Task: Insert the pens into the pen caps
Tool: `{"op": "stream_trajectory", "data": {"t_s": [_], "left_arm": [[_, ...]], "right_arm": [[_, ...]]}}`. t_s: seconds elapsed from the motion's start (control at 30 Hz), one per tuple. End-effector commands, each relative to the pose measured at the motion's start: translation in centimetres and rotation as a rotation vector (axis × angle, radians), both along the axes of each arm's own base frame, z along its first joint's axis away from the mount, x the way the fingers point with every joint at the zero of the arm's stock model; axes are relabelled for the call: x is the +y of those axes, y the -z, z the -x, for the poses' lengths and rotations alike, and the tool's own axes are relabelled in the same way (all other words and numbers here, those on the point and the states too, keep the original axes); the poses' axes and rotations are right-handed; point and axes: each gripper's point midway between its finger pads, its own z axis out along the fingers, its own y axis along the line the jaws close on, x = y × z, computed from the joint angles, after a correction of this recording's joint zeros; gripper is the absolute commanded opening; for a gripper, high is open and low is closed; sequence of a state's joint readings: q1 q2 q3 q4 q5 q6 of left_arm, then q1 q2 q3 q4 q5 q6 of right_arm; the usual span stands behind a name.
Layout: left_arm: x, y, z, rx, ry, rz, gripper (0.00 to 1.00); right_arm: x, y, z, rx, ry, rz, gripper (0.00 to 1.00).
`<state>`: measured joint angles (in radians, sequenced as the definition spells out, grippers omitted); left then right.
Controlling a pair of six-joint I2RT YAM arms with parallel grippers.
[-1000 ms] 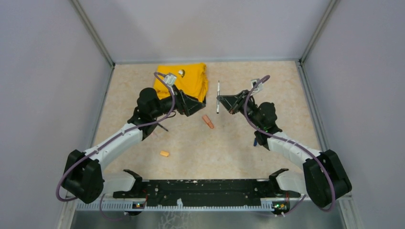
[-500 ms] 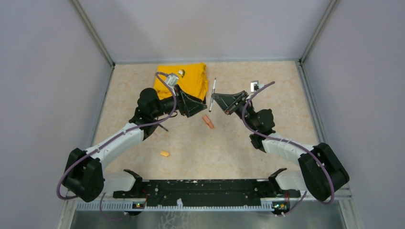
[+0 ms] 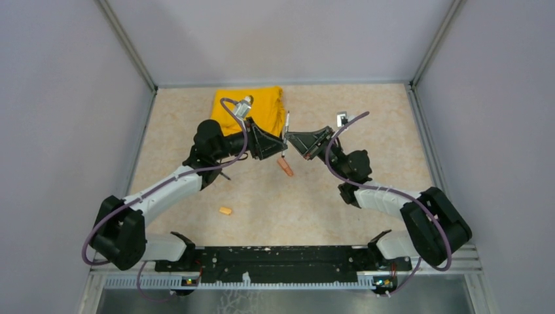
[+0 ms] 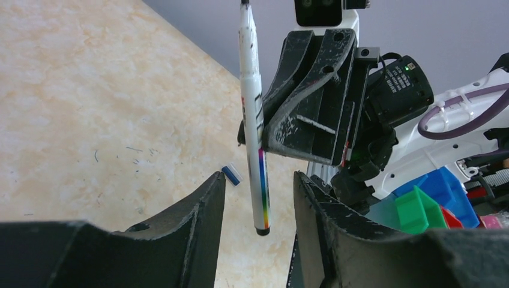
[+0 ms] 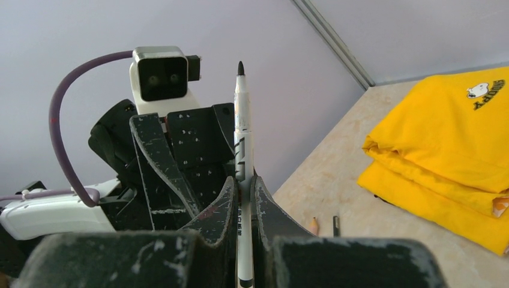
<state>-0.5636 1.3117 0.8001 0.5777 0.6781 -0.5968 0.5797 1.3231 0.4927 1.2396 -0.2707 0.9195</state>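
My right gripper (image 5: 243,186) is shut on the thin silver-white pen (image 5: 241,120) and holds it upright, tip up, above the table. In the top view the right gripper (image 3: 292,139) and the pen (image 3: 287,122) meet my left gripper (image 3: 277,141) mid-table. The left gripper (image 4: 258,198) is open, with the pen's (image 4: 255,132) blunt end between its fingers, not touching them. The dark blue cap (image 4: 231,174) lies on the table below. The light orange cap (image 3: 225,210) lies near the front. An orange marker (image 3: 285,167) lies under the grippers. The thin dark pen (image 3: 224,174) lies beside the left arm.
A folded yellow cloth (image 3: 252,108) lies at the back, just behind the left gripper; it also shows in the right wrist view (image 5: 456,138). Grey walls close the table on three sides. Coloured bins (image 4: 429,204) stand beyond the front edge.
My right gripper has carried the silver-white pen leftward and the left gripper has moved right to meet it. The pen's end now sits between the left fingers.
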Motion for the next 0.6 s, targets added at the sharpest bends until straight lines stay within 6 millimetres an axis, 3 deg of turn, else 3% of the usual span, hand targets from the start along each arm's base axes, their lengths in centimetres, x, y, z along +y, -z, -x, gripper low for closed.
{"op": "stream_trajectory", "data": {"t_s": [0.0, 0.57], "left_arm": [[-0.8, -3.0, 0.0, -0.079, 0.036, 0.054, 0.48], [-1.9, -2.2, 0.4, -0.062, 0.086, 0.044, 0.23]], "right_arm": [[0.5, -3.7, 1.3, -0.11, -0.054, -0.081, 0.0], [0.6, -3.7, 1.3, -0.102, -0.061, -0.081, 0.0]]}}
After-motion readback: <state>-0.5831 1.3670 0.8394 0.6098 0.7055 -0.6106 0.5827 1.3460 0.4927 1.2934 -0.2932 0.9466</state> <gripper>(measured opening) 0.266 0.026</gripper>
